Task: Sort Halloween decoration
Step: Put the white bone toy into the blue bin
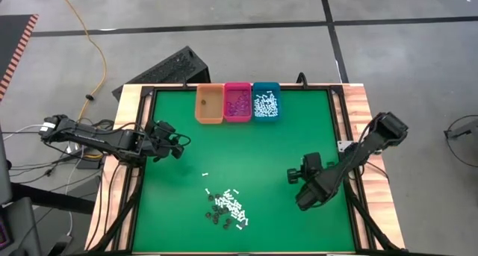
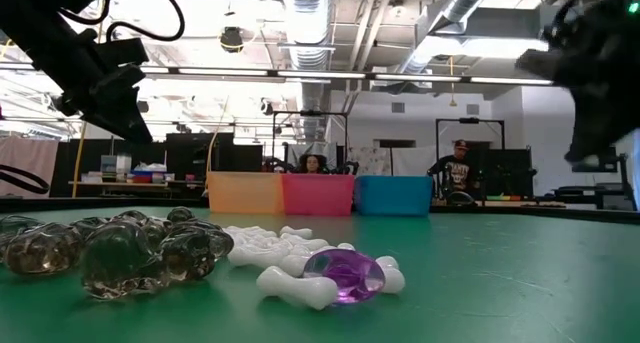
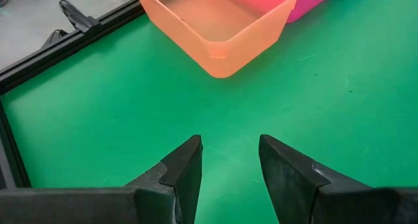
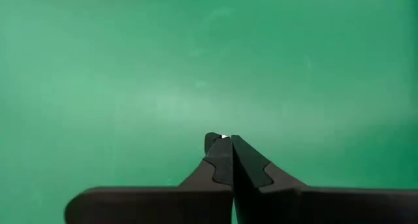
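The right gripper [image 4: 225, 140] has its jaws pressed tight together, and a tiny white speck shows right at the tips; I'd guess it is a white stick pinched there, but it is too small to be sure. It hangs over bare green mat [image 1: 299, 136], with the pile [image 1: 226, 207] of pieces lying off toward the table's near edge and the other arm's side, well apart from these jaws. Of the two arms, the right looks a little nearer the pile. If a stick is held, the teal bin [image 1: 266, 102] with its white sticks sits ahead toward the far edge, and that is the way to travel. From the low view the pile reads as glossy dark lumps [image 2: 120, 248], white sticks [image 2: 290, 283] lying crosswise in no single direction, and one clear purple bit [image 2: 345, 273] resting on them. The left gripper [image 3: 228, 162] waits with jaws apart and empty, the orange bin [image 3: 215, 25] just ahead of them and the pink bin [image 1: 237, 102] beyond it.
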`<action>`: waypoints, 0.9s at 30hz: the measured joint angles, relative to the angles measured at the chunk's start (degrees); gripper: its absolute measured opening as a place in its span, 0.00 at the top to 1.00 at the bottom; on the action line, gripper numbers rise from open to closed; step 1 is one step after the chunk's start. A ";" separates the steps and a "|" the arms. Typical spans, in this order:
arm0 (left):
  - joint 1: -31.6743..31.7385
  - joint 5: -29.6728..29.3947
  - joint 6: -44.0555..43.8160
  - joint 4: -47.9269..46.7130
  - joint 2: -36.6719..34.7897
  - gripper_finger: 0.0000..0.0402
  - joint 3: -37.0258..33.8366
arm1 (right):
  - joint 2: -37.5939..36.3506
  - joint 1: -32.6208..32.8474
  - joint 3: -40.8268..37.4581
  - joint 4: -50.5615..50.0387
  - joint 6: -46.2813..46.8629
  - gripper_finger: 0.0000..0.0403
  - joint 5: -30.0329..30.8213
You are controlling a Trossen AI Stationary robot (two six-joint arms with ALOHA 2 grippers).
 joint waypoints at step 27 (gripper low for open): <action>0.00 0.00 0.31 0.04 -0.02 0.64 0.00 | -5.03 -57.35 0.41 57.26 -90.26 0.85 -0.27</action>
